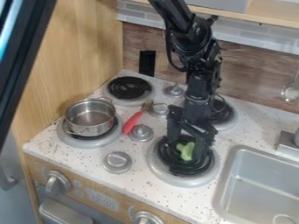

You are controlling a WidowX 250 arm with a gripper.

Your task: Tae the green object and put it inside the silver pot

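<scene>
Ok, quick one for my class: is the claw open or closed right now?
Claw: open, spread over the burner, green object between its tips; whether it touches either can't be told.

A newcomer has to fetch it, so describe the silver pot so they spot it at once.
On the white stovetop, find the front-left burner. The pot sits on it, round and shiny, with a red tool to its right. Unlike the squat silver knobs nearby, it is open and hollow.
</scene>
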